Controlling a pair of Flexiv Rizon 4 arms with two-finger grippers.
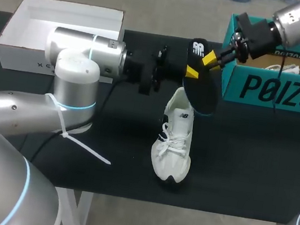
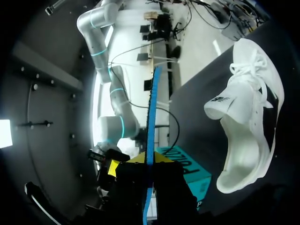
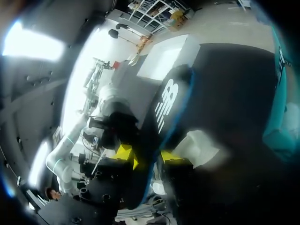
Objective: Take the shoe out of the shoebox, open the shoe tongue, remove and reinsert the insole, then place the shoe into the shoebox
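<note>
From above, you have one white mesh sneaker (image 1: 174, 145) lying laces-up on the black table (image 1: 256, 163), below both sets of fingers. One flat black insole (image 1: 201, 92) hangs over it. The left gripper (image 1: 190, 71) and right gripper (image 1: 211, 59) each pinch it. There are two cardboard boxes, a teal shoebox (image 1: 278, 93) and a white box (image 1: 16, 23).

Your left wrist shows the insole (image 2: 152, 108) edge-on, its thin blue rim clamped between the fingers. The sneaker (image 2: 248, 140) lies beside them, tongue lifted.

Your right wrist shows two yellow fingertips (image 3: 124, 152) squeezing the smooth insole (image 3: 166, 103).
</note>
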